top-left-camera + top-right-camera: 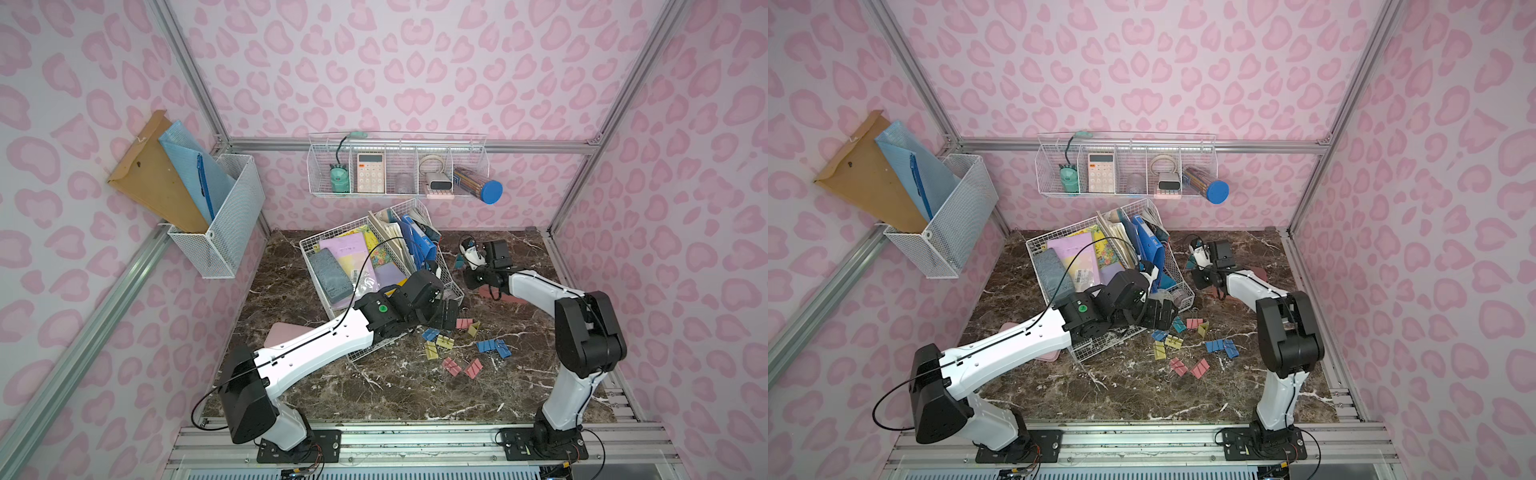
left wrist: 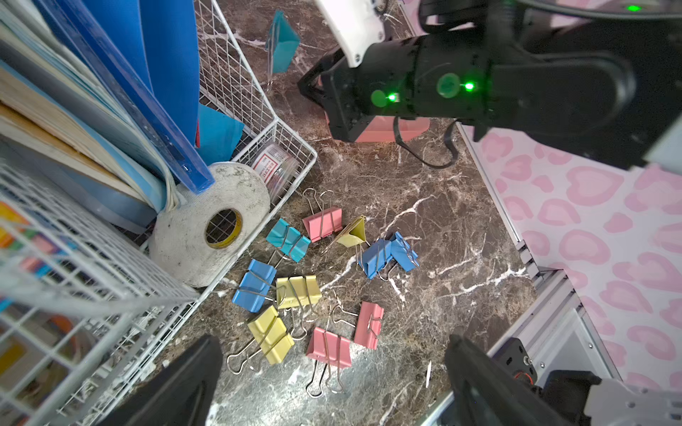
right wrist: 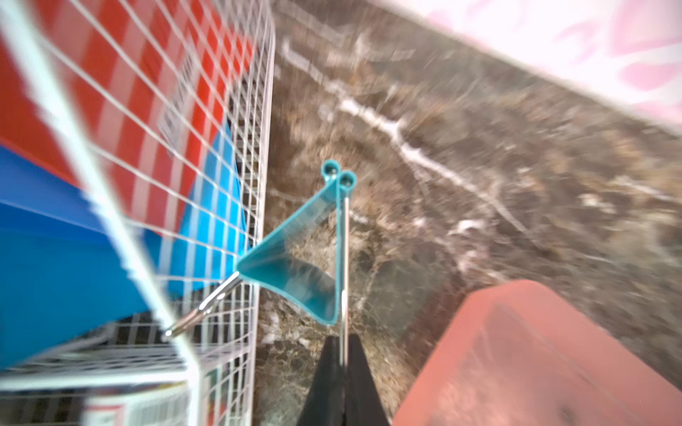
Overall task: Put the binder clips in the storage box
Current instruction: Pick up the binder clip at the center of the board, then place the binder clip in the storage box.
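Right jaws are pinched tight on one thin wire handle of a teal clip [image 3: 295, 265], so its folded body hangs out ahead of them, clear of the counter [image 1: 395, 395]. Left jaws stand wide apart and empty, hovering over the loose binder clips [image 2: 299, 291] that lie clustered on the marble just beside the corner of the wire organiser [image 2: 240, 73]. We count ten there, pink, blue, yellow and one teal, several touching or overlapping. The storage box [image 3: 535, 354] sits on the counter right next to the held clip, on the side away from the organiser; blur keeps us from telling what it holds.

We judge these clips light and stiff, with slick painted flats and handles that swing freely, so a hold on one handle lets the body pivot. Pinching across the folded body, or both handles together, should be steadier.

The mesh wall is just beside the held clip and its free handle points toward it; a snag looks possible, though we cannot tell if they touch. The box rim is low, with open marble beyond it. On the left side, the outer pink clip [image 2: 329, 348] has the most bare counter around it.
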{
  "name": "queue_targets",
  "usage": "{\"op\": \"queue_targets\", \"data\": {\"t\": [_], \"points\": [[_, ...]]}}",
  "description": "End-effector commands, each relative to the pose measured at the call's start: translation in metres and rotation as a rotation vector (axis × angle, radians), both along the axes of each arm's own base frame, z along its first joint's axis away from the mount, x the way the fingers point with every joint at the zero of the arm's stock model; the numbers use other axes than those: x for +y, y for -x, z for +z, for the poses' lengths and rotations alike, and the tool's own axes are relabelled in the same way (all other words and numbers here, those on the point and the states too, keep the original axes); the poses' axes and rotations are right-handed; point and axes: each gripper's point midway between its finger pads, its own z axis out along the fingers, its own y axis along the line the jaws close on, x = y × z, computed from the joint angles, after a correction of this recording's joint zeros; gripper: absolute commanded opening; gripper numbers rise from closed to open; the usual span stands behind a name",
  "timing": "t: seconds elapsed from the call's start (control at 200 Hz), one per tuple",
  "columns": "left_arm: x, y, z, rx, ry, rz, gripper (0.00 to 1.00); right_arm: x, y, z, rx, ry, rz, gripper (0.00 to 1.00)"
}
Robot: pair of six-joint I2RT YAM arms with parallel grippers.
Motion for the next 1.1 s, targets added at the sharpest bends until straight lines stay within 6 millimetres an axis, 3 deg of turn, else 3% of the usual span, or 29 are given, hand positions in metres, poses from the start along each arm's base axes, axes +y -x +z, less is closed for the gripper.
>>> {"op": "queue_targets", "data": {"t": [0.0, 0.075, 0.15, 0.355, 0.46, 0.89, 0.97, 1.095], "points": [[0.003, -0.003, 0.009, -0.031, 0.004, 0.006, 0.99, -0.022, 0.007, 0.03, -0.076, -0.082, -0.16, 0.0], [0.004, -0.003, 0.009, -0.04, 0.0, 0.008, 0.99, -0.048, 0.023, 0.036, -0.093, -0.105, -0.28, 0.0], [0.004, -0.003, 0.011, -0.045, 0.003, 0.008, 0.99, -0.07, 0.036, 0.029, -0.084, -0.122, -0.352, 0.0], [0.002, -0.002, 0.01, -0.038, 0.014, 0.004, 0.99, -0.108, 0.038, -0.023, 0.144, -0.145, -0.437, 0.0], [0.002, -0.003, 0.01, -0.033, 0.019, 0.01, 0.99, -0.106, 0.029, -0.046, 0.243, -0.181, -0.418, 0.0], [0.002, -0.005, 0.006, -0.037, 0.019, 0.02, 0.99, -0.1, -0.005, -0.077, 0.286, -0.187, -0.398, 0.0], [0.0, -0.005, 0.006, -0.037, 0.018, 0.014, 0.99, -0.095, -0.008, -0.079, 0.291, -0.194, -0.385, 0.07], [0.001, -0.004, 0.004, -0.033, 0.016, 0.014, 0.99, -0.094, -0.009, -0.076, 0.275, -0.197, -0.392, 0.25]]}}
